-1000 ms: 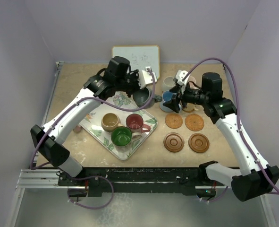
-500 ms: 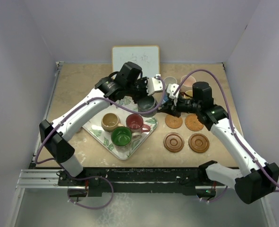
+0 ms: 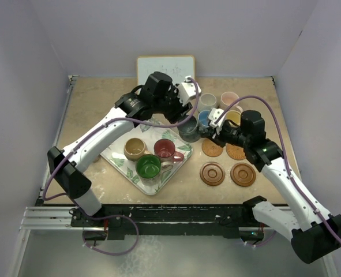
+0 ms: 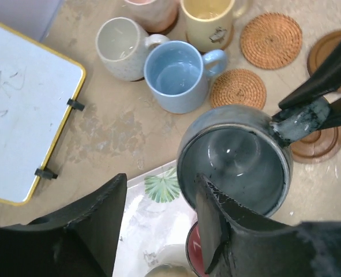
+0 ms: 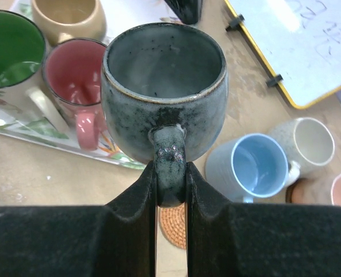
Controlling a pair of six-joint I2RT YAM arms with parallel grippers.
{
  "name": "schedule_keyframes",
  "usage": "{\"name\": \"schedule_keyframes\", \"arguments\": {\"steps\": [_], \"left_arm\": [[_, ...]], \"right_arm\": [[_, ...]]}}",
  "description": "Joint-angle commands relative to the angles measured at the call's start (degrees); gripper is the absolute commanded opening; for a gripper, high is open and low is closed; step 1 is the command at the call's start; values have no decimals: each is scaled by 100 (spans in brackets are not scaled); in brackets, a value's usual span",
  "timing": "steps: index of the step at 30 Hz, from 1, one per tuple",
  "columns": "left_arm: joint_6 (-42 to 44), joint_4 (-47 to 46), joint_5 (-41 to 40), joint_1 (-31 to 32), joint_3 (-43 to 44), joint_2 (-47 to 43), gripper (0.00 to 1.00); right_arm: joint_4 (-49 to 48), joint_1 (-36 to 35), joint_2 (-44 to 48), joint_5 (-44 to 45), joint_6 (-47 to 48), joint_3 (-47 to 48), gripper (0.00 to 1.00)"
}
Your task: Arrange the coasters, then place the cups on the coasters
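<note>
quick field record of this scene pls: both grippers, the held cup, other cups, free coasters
right gripper: shut on the handle of the dark grey-blue cup
left gripper: open, fingers either side of that cup's rim
dark grey-blue cup: upright, by the tray's far right corner, not on a coaster
on tray: tan cup, red cup, green cup
back right: off-white cup, pink cup, light blue cup, yellow cup
bare: two lighter coasters, two dark coasters

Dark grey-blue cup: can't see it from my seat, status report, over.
Right gripper shut on handle of dark grey-blue cup. Left gripper open, finger near its rim. Light blue cup close alongside.
</note>
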State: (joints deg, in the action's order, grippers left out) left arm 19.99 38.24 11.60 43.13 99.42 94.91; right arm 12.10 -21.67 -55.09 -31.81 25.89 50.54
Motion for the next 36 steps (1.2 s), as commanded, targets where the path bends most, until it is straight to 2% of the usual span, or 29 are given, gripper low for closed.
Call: {"name": "schedule_keyframes", "arguments": {"steps": [1, 5, 10, 19, 23, 28, 32, 36], "left_arm": [[-1368, -350, -401, -169, 333, -72, 52], [-2092, -186, -420, -319, 336, 98, 64], [-3113, -195, 448, -853, 398, 470, 70], [-3799, -382, 1534, -903, 504, 997, 71], [-3848, -468, 1300, -959, 400, 907, 71], [-3878, -869, 648, -1008, -54, 280, 71], [-4013, -1062, 1017, -1000, -169, 105, 72], [-4181, -1016, 1315, -991, -161, 303, 72]], "right_arm": [[-737, 45, 243, 502, -49, 125, 0], [-896, 84, 321, 824, -154, 140, 0], [-1046, 94, 365, 1051, -197, 118, 0], [-1131, 102, 394, 1134, -211, 67, 0], [-1131, 102, 393, 1149, -163, 5, 0], [-1131, 104, 373, 1108, -120, -11, 0], [-1131, 102, 335, 1048, -142, 10, 0], [-1098, 106, 328, 1028, -167, 61, 0]]}}
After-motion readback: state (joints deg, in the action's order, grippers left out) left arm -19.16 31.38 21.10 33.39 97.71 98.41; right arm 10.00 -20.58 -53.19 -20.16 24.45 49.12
